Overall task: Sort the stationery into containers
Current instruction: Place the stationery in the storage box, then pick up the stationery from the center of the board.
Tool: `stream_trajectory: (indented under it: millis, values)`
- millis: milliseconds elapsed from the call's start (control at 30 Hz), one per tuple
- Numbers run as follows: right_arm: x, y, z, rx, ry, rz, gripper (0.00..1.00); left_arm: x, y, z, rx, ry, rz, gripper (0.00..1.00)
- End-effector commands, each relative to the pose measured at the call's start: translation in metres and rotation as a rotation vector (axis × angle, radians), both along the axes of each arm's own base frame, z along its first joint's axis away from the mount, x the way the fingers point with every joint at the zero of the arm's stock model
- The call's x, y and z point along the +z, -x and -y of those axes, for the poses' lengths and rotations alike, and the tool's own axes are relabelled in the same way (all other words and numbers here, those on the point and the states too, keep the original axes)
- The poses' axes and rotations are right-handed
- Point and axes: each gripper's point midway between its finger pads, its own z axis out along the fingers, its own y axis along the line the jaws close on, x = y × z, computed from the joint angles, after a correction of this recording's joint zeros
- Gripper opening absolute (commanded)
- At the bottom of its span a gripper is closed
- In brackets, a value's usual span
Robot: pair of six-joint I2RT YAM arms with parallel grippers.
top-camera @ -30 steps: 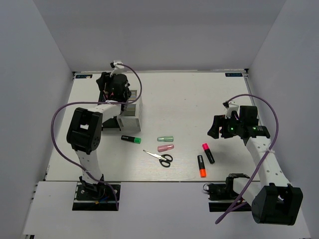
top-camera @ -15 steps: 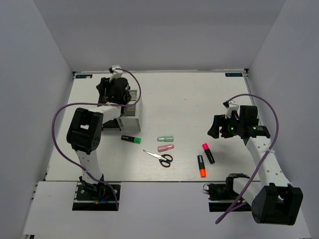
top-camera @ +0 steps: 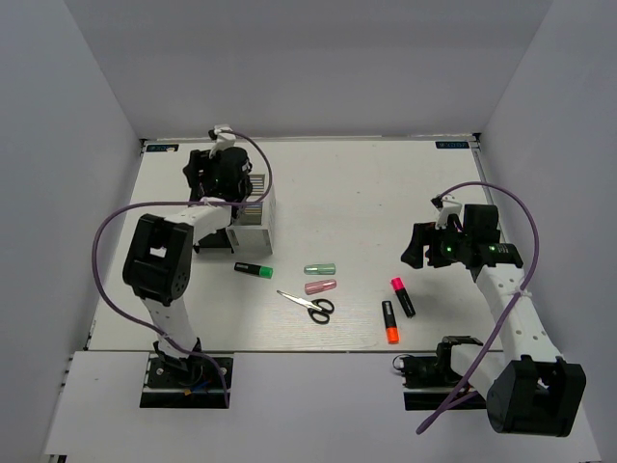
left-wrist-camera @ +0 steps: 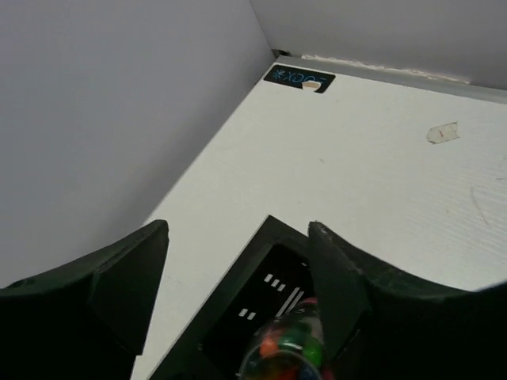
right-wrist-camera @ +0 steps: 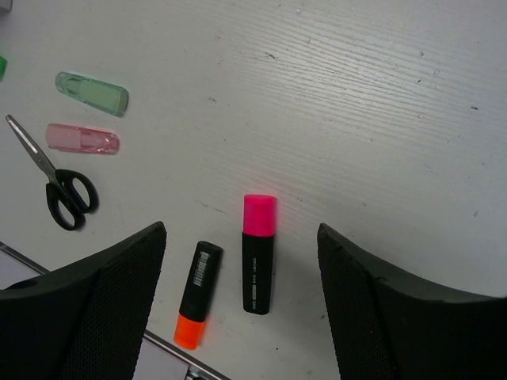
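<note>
With the left hand (left-wrist-camera: 238,233) held wide over the black mesh organiser (left-wrist-camera: 230,317) at the overhead view's upper left, the pink-capped marker (right-wrist-camera: 258,253) lying on the tabletop (right-wrist-camera: 380,103) beneath the wide-open right hand (right-wrist-camera: 239,237) is judged best straddled mid-barrel, the nearby orange-capped marker (right-wrist-camera: 198,294) being left untouched.

Scissors (top-camera: 310,305) lie between the green-capped marker (top-camera: 253,270) and orange-capped marker (top-camera: 389,322) (all flat).

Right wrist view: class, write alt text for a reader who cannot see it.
The right gripper, open and empty, hovers over a white table, a pink-capped marker lying between its fingers and an orange-capped marker just left of it. Farther left lie black-handled scissors, a pink capsule and a green capsule.
</note>
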Motion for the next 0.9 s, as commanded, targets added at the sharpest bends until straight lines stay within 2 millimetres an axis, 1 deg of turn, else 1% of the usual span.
stream_trajectory:
  millis: [0,33,67,100,133,167,200,233,267,300,333,367,400,433,467,500,533,567,600,633,667,700,733,767,800,833,867]
  values:
    - [0.019,-0.003,-0.004,0.028,-0.012,0.056,0.80,0.059,0.008,0.005,-0.009,0.064,0.118,0.78]
    - [0.019,-0.003,-0.004,0.033,-0.012,0.060,0.80,0.059,0.010,0.008,-0.018,0.065,0.104,0.66]
    - [0.020,-0.004,-0.004,0.048,-0.006,0.076,0.71,0.073,0.018,0.016,-0.040,0.084,0.113,0.48]
    - [0.019,-0.001,-0.009,0.078,-0.026,0.075,0.57,0.082,0.020,0.019,-0.041,0.124,0.141,0.25]
    - [0.013,0.000,-0.010,0.156,0.012,0.111,0.36,0.072,0.026,0.023,-0.084,0.134,0.040,0.00]
    - [0.012,0.002,-0.015,0.216,0.000,0.130,0.00,0.089,0.033,0.039,-0.146,0.321,0.052,0.00]
    - [0.008,0.007,-0.017,0.254,0.000,0.114,0.00,0.083,0.035,0.054,-0.242,0.431,-0.010,0.00]
    - [0.016,0.006,-0.031,0.430,-0.029,0.180,0.00,0.077,0.043,0.056,-0.265,0.512,-0.068,0.00]
    - [0.020,0.013,-0.042,0.533,-0.046,0.195,0.00,0.048,0.079,0.101,-0.441,0.729,-0.303,0.00]
    - [0.017,0.030,-0.046,0.584,-0.078,0.130,0.13,0.060,0.088,0.111,-0.492,0.825,-0.316,0.01]
    - [0.032,0.016,-0.055,0.730,-0.090,0.244,0.46,0.057,0.108,0.118,-0.536,0.895,-0.390,0.31]
    - [0.032,0.022,-0.056,0.768,-0.103,0.216,0.70,0.044,0.128,0.128,-0.575,0.932,-0.492,0.52]
    - [0.043,0.017,-0.061,0.831,-0.083,0.258,0.88,0.051,0.161,0.156,-0.760,1.024,-0.578,0.65]
    - [0.033,0.009,-0.064,0.845,-0.102,0.208,0.90,0.032,0.191,0.164,-0.806,1.012,-0.697,0.76]
    - [0.049,-0.005,-0.066,0.881,-0.066,0.268,0.90,0.030,0.212,0.172,-0.876,1.026,-0.749,0.79]
    - [0.041,-0.008,-0.072,0.924,-0.050,0.241,0.83,0.033,0.240,0.170,-0.983,0.945,-0.738,0.96]
    - [0.041,-0.022,-0.076,0.929,-0.030,0.251,0.73,0.010,0.257,0.165,-0.974,0.917,-0.788,0.98]
    - [0.036,-0.030,-0.076,0.876,-0.019,0.182,0.56,0.007,0.270,0.168,-1.022,0.891,-0.795,0.96]
    - [0.035,-0.039,-0.088,0.898,0.017,0.205,0.13,-0.005,0.294,0.161,-1.066,0.849,-0.793,0.89]
    - [0.031,-0.049,-0.091,0.886,0.054,0.196,0.00,-0.010,0.300,0.159,-1.077,0.835,-0.788,0.69]
    - [0.023,-0.049,-0.098,0.841,0.063,0.129,0.00,-0.005,0.303,0.161,-1.119,0.813,-0.736,0.18]
    - [0.020,-0.057,-0.109,0.855,0.095,0.159,0.00,-0.024,0.314,0.158,-1.122,0.798,-0.766,0.05]
    - [0.022,-0.056,-0.116,0.864,0.091,0.167,0.12,-0.027,0.317,0.158,-1.132,0.791,-0.769,0.00]
    - [0.012,-0.056,-0.122,0.839,0.120,0.121,0.37,-0.028,0.318,0.162,-1.157,0.778,-0.768,0.00]
    - [0.011,-0.058,-0.128,0.845,0.126,0.137,0.55,-0.033,0.323,0.164,-1.163,0.764,-0.789,0.00]
    - [0.009,-0.052,-0.142,0.883,0.124,0.146,0.70,-0.039,0.323,0.164,-1.146,0.759,-0.821,0.02]
    - [0.005,-0.056,-0.145,0.883,0.142,0.158,0.71,-0.042,0.329,0.166,-1.143,0.750,-0.859,0.24]
